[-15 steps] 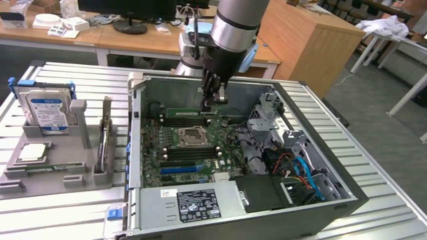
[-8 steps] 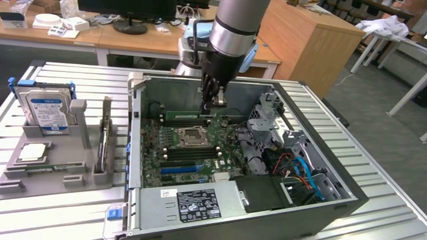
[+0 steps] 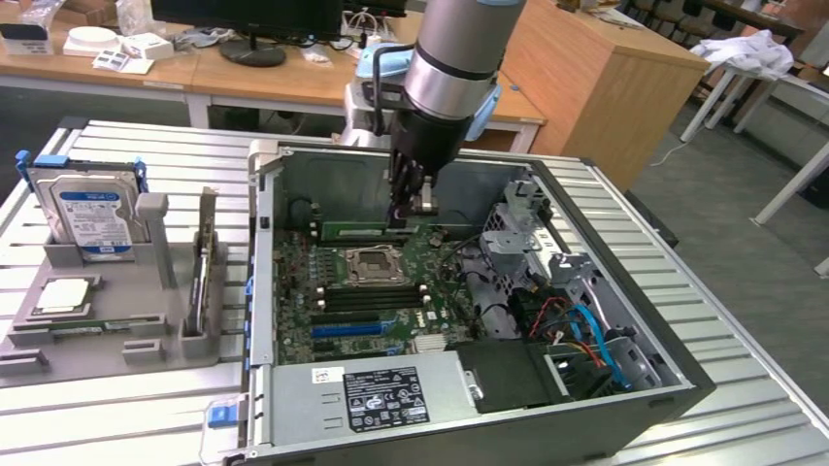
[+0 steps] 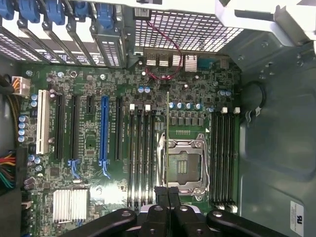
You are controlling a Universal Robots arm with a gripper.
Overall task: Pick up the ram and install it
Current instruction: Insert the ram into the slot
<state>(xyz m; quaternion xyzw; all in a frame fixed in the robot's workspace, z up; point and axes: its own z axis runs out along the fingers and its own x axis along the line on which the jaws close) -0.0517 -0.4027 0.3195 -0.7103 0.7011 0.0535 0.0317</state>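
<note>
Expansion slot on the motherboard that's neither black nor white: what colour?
Blue. The slot shows best in the wrist view.

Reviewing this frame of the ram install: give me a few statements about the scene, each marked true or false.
1. The claw is shut on the ram. True.
2. The ram is seated in a memory slot. False: it hangs in the claw above the motherboard, not in any of the memory slots.
3. The computer case lies open, with its inside exposed. True.
4. The hard drive stands to the exterior view's right of the case. False: the hard drive stands in a grey holder on the exterior view's left of the case.
</note>
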